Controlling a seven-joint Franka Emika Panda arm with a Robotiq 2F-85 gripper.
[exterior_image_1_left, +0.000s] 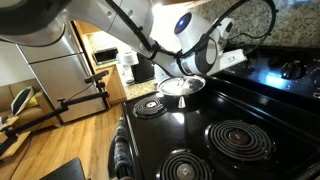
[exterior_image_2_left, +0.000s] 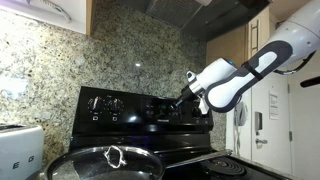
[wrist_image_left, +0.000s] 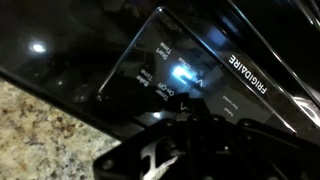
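Observation:
My gripper (exterior_image_2_left: 186, 97) hangs over the back of a black Frigidaire stove, with its fingertips at the stove's control panel (exterior_image_2_left: 120, 105). In the wrist view the dark fingers (wrist_image_left: 190, 122) come together just below the panel's lit blue display (wrist_image_left: 185, 75) and its touch labels. The fingers look shut and hold nothing. In an exterior view the gripper (exterior_image_1_left: 232, 58) reaches from the white wrist toward the glossy back panel (exterior_image_1_left: 275, 70).
A steel pan with a glass lid (exterior_image_1_left: 182, 87) sits on a back burner and also shows close to the camera (exterior_image_2_left: 105, 160). Coil burners (exterior_image_1_left: 240, 140) lie in front. A white toaster (exterior_image_2_left: 15, 150) stands on the counter. A steel fridge (exterior_image_1_left: 55, 75) stands beyond the stove.

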